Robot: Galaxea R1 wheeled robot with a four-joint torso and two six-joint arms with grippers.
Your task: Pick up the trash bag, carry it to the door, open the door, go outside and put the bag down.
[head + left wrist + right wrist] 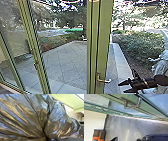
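To the right of the door handle [103, 80], my right gripper [120, 87] stands open in the head view, its dark prongs spread and pointing at the green door frame [104, 37]. There is a gap between prongs and handle. In the right wrist view the same metal handle [132, 107] sits on its green frame, apart from the right gripper [127, 139]. The dark, shiny trash bag [26, 117] is large in the left wrist view, its folds drawn tightly together where my left gripper [46, 138] holds it. Whether the door is ajar, I cannot tell.
Through the glass lies a paved yard [71, 58], with a pale kerb [121, 61] and bushes [136, 45] on the right. Another green post [37, 60] stands at left. In the right wrist view, orange and brown blocks [97, 137] sit beside the grey floor [121, 127].
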